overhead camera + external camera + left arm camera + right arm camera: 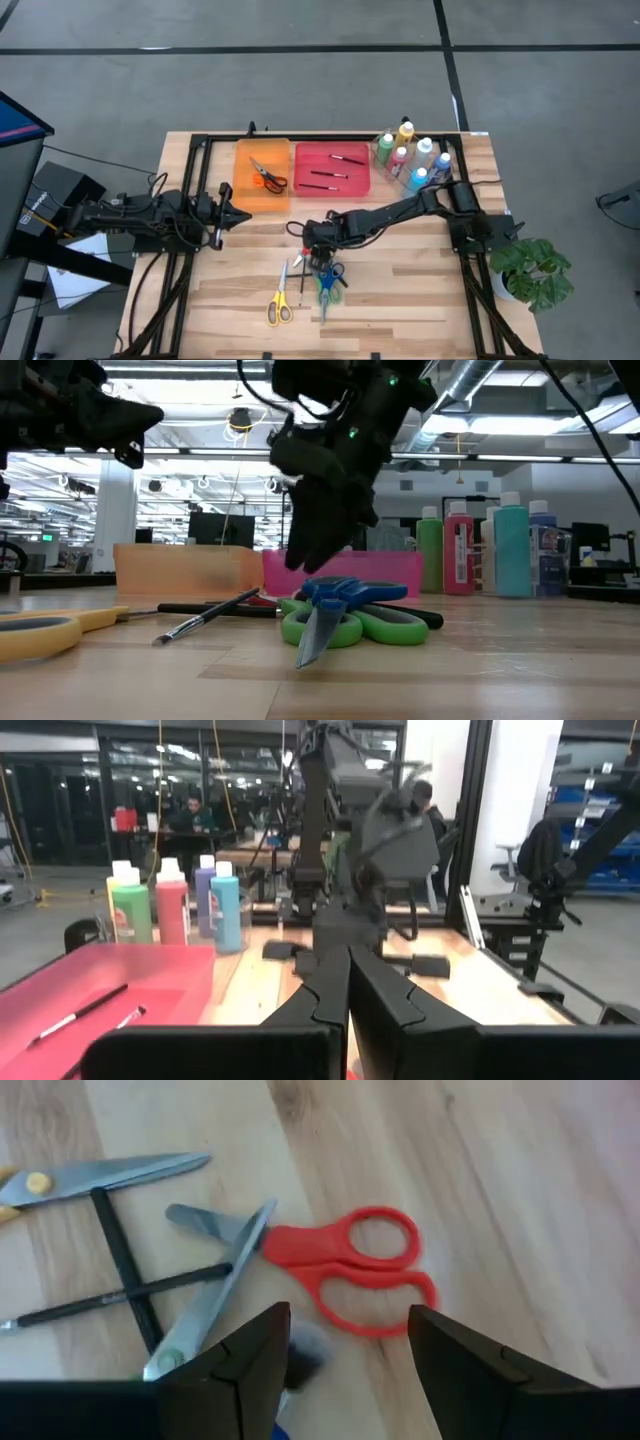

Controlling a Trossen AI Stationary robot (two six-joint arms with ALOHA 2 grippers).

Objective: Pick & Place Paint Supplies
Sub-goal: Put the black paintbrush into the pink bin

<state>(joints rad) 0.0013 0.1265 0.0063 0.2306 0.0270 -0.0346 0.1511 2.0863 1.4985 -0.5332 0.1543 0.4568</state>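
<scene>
My right gripper (348, 1325) is open and points steeply down over the red-handled scissors (350, 1265), which lie flat on the wood at the table's middle (299, 262). Its fingers stand just short of the handle loops, above them and not touching. Two thin dark brushes (120, 1280) lie crossed beside the red scissors. Blue-handled scissors rest on top of green ones (345, 610). Yellow-handled scissors (279, 302) lie nearer the front edge. My left gripper (347, 990) is shut, level above the table's left side (235, 212), holding nothing.
At the back stand an orange tray (245, 190) with orange scissors, a pink tray (332, 187) with several brushes, and a clear bin of paint bottles (412, 155). Bare wood lies toward the front right. A potted plant (530, 270) stands off the right edge.
</scene>
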